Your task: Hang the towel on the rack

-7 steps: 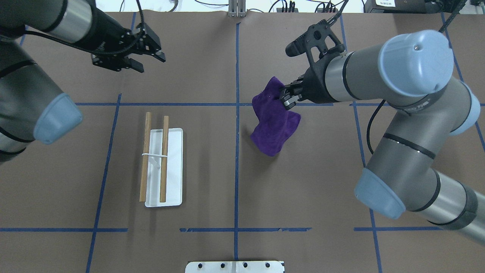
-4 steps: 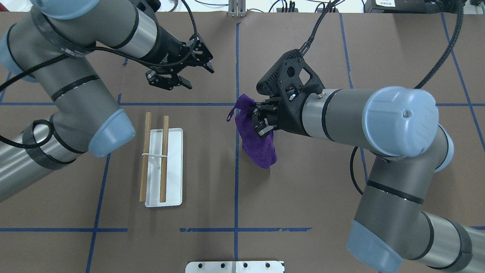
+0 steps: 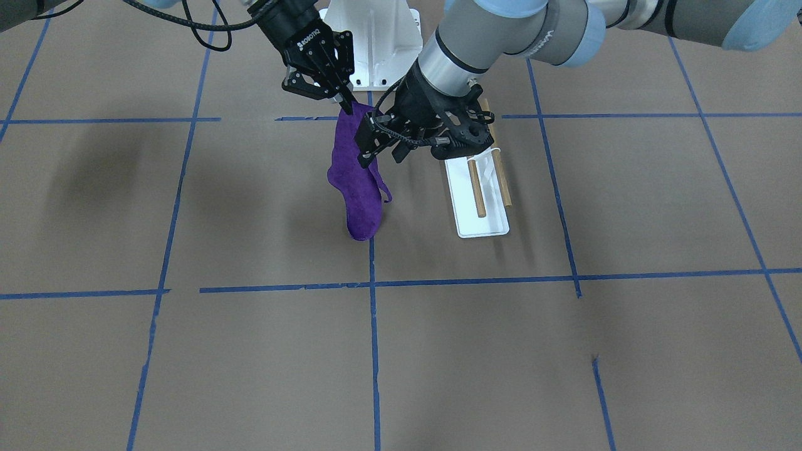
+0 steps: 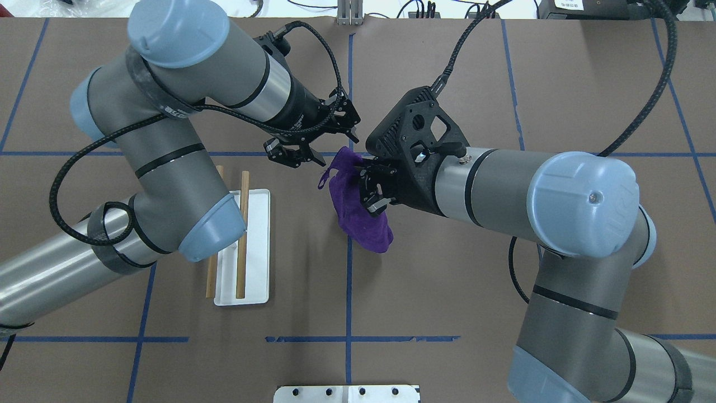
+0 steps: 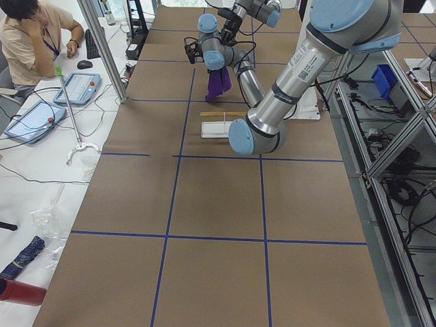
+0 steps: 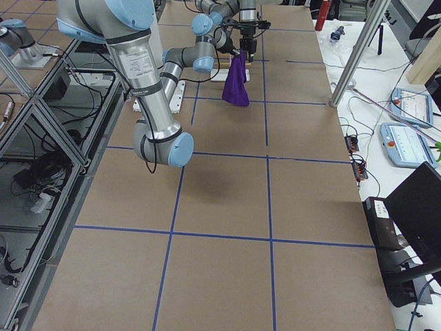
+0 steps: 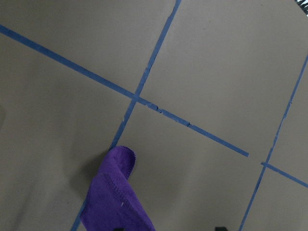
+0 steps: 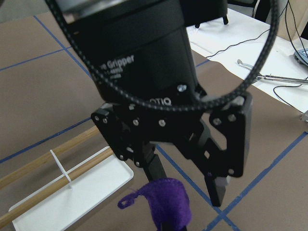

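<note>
A purple towel (image 4: 361, 221) hangs in the air from my right gripper (image 4: 367, 191), which is shut on its upper part; the lower end hangs near the table (image 3: 360, 200). My left gripper (image 4: 335, 148) is open right beside the towel's top corner. In the right wrist view its fingers (image 8: 219, 190) stand on either side of that corner (image 8: 166, 204), not closed. The rack (image 4: 243, 246), two wooden dowels over a white base (image 4: 254, 280), stands to the left, partly hidden under my left arm's elbow. It also shows in the front view (image 3: 481, 194).
The white robot pedestal (image 4: 347, 393) sits at the near table edge. Blue tape lines (image 4: 348, 313) cross the brown table. An operator (image 5: 30, 37) sits beside the table with tablets and cables on a side bench.
My right gripper has carried the towel left toward the table's centre line. My left arm has swung right, and its open gripper has come up to the towel's top corner.
</note>
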